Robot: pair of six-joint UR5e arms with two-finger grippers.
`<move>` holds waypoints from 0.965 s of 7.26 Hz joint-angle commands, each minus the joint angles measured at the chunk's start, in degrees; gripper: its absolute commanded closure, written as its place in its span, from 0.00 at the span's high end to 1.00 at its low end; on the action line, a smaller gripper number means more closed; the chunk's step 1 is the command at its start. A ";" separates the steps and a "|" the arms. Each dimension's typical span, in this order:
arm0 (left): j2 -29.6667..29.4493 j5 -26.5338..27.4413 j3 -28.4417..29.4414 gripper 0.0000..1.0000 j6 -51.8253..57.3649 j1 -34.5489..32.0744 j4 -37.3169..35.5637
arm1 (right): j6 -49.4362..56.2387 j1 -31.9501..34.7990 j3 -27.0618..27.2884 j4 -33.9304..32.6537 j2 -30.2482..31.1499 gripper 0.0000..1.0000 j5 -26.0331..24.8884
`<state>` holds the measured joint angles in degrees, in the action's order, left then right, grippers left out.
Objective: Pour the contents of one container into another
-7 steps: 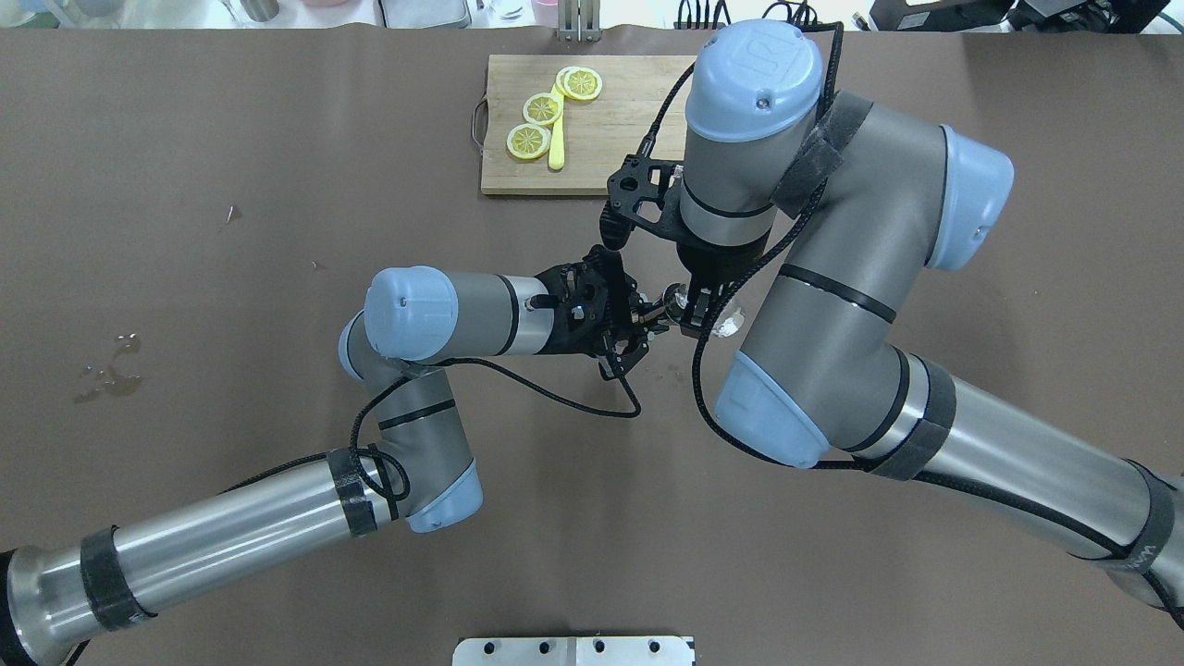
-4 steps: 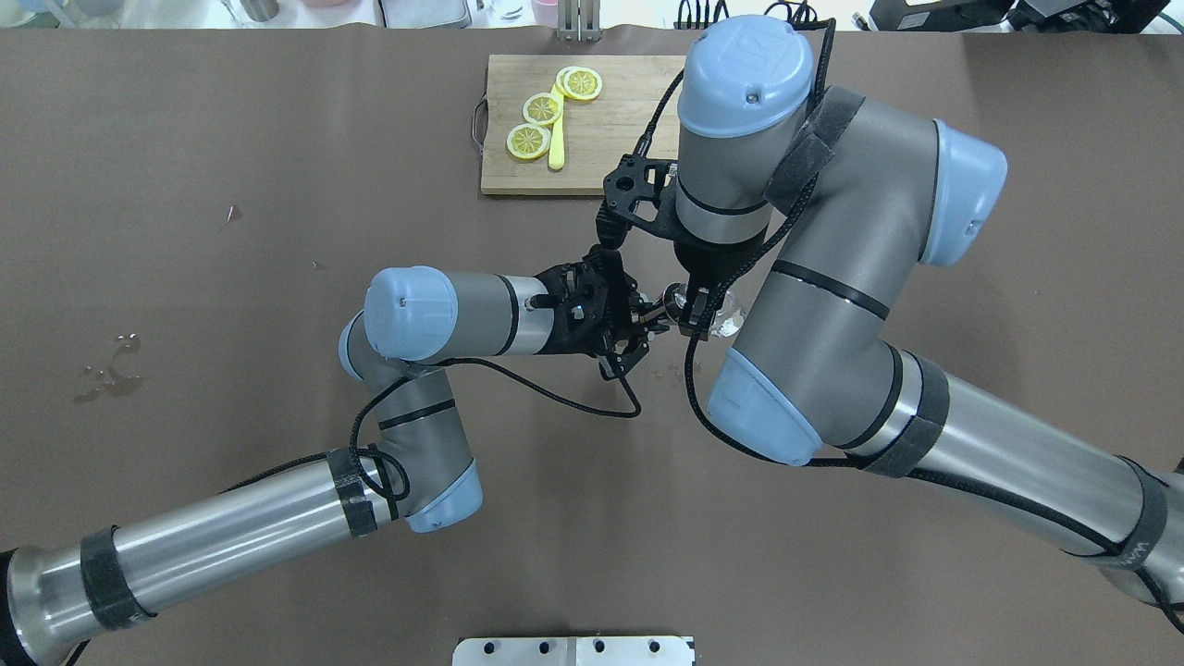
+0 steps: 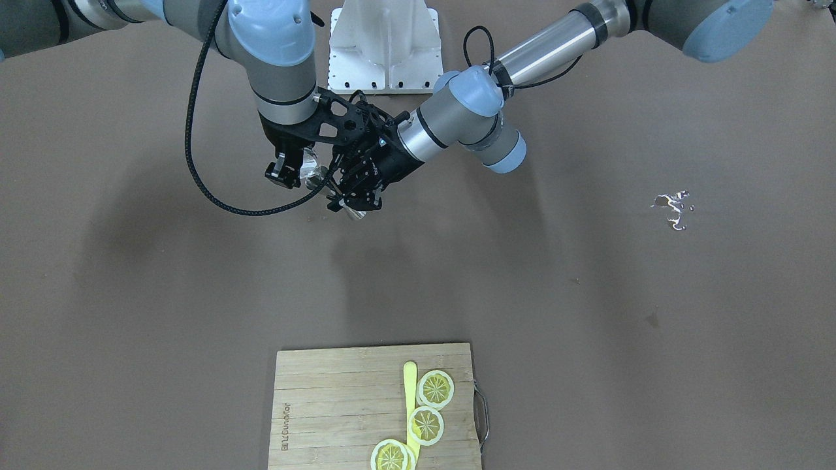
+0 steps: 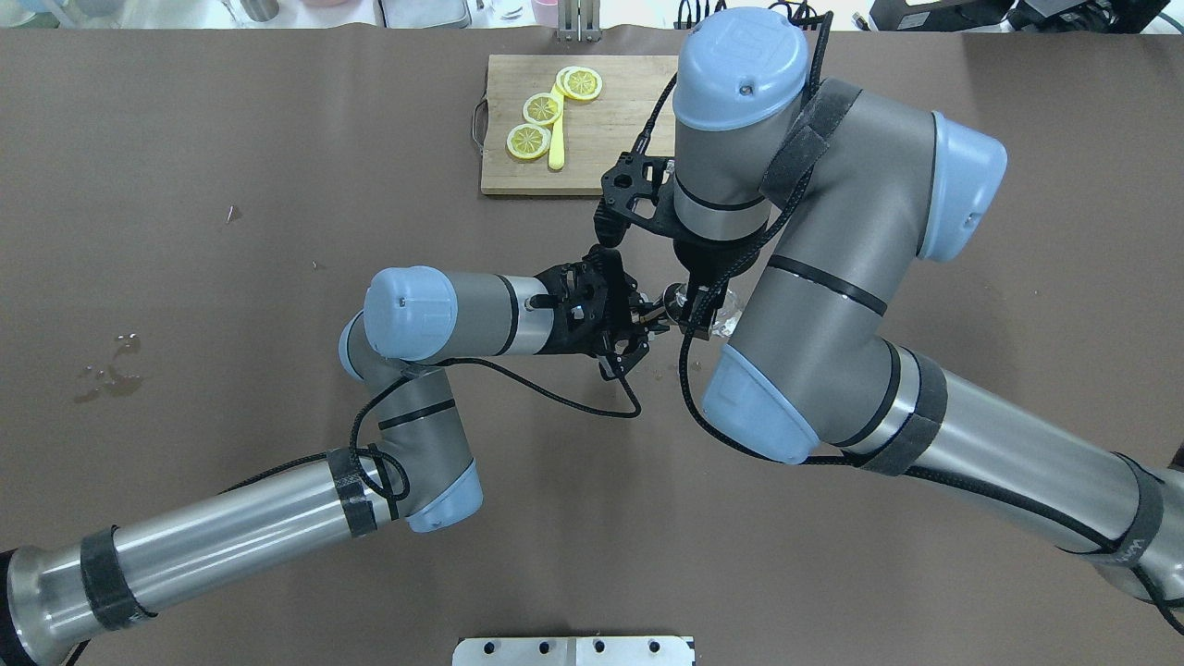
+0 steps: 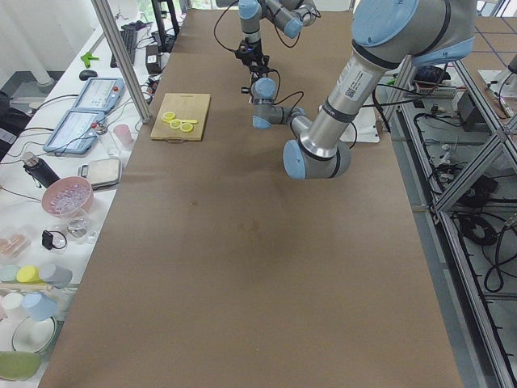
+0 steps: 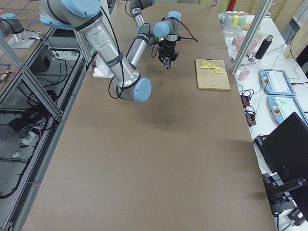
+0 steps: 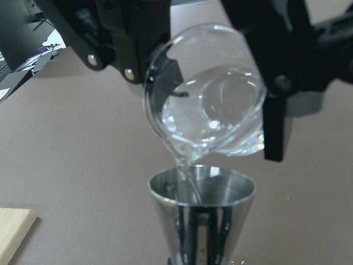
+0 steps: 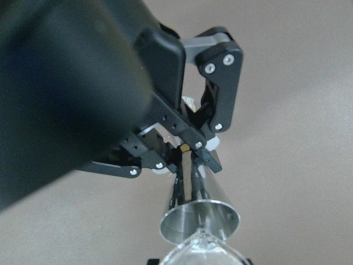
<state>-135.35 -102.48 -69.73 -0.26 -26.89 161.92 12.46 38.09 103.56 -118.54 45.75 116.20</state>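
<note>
My right gripper (image 3: 290, 171) is shut on a clear glass (image 7: 209, 105), tipped with its mouth down over a steel measuring cup (image 7: 201, 212). A thin stream of clear liquid runs from the glass lip into the cup. My left gripper (image 3: 353, 196) is shut on the cup's lower part and holds it upright above the table. In the right wrist view the steel cup (image 8: 201, 218) sits just under the glass rim (image 8: 204, 255), with the left gripper (image 8: 190, 149) holding it. Both grippers meet mid-table, the left gripper (image 4: 643, 326) beside the right gripper (image 4: 696, 310).
A wooden cutting board (image 4: 610, 157) with lemon slices (image 4: 541, 109) and a yellow knife lies at the far side. A small puddle (image 4: 106, 370) wets the brown table on the robot's left. The right arm's elbow overhangs the middle of the table.
The right arm's wrist and elbow have shifted a little toward the left arm, carrying the tipped glass. The left arm and the steel cup have stayed in place.
</note>
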 commanded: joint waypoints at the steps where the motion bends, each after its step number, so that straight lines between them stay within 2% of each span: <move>1: 0.00 0.00 0.12 0.00 0.00 0.00 0.32 | 0.29 0.14 0.42 0.06 0.39 0.00 -0.45; 3: 0.00 0.00 0.30 0.00 0.00 0.00 0.41 | 0.11 0.31 0.59 0.67 0.66 0.00 -0.63; 5: 0.00 0.00 0.30 0.00 0.00 0.09 0.94 | -0.85 0.93 2.34 7.85 4.07 0.00 -0.80; 7: 0.00 0.00 0.30 0.00 0.00 0.09 1.47 | -1.38 3.29 8.12 12.26 10.11 0.00 -0.72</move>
<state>-135.35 -102.48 -69.44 -0.26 -26.82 163.16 11.55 39.96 107.98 -109.35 51.89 115.46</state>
